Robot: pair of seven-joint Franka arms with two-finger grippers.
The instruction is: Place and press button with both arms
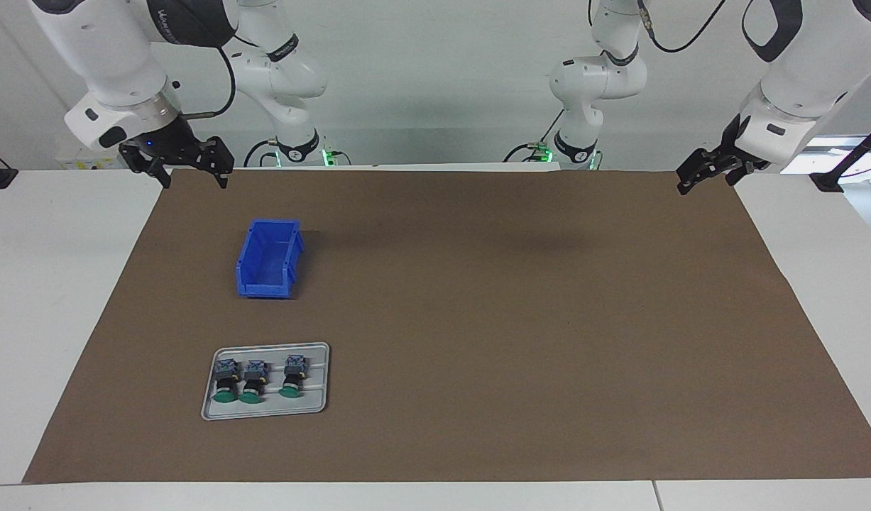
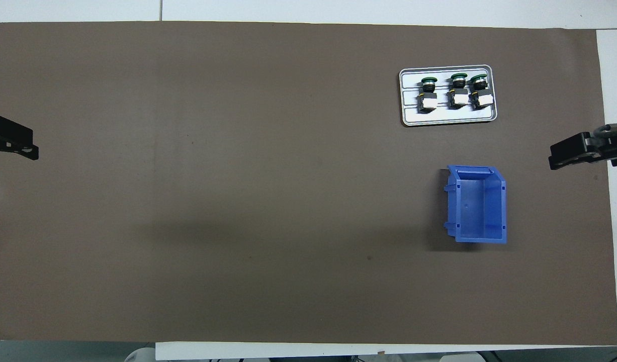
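Facing view. Bench (image 1: 797,298) is white, covered for most of its width by a brown mat (image 1: 513,319). Right gripper (image 1: 188,169) hangs in the air over the mat's corner at the right arm's end, on the robots' side; its two black fingers are spread apart with nothing between them. Left gripper (image 1: 693,177) hangs over the mat's corner at the left arm's end; it is seen nearly side-on, so I cannot tell whether its fingers are spread or pressed together. Both arms are cut off by the top edge of the frame.

A blue open-topped bin (image 1: 268,259) sits on the mat toward the right arm's end. A grey tray (image 1: 314,408) lies farther from the robots than the bin, well apart from it. On the tray lie three push-buttons on their sides, green caps pointing away from the robots: two just beside each other (image 1: 227,381) (image 1: 253,381) and a third (image 1: 292,377) set slightly apart. Whether the close pair touch is hard to make out.

Overhead view. Only the tip of the left gripper (image 2: 11,139) shows, cut off by the frame edge. The right gripper (image 2: 572,153) is likewise cut at the opposite edge; the arms themselves are out of frame. The bin (image 2: 494,211) interior reads empty. The tray (image 2: 449,116) carries the three buttons (image 2: 428,93) (image 2: 458,90) (image 2: 479,91); pale base blocks face the robots.
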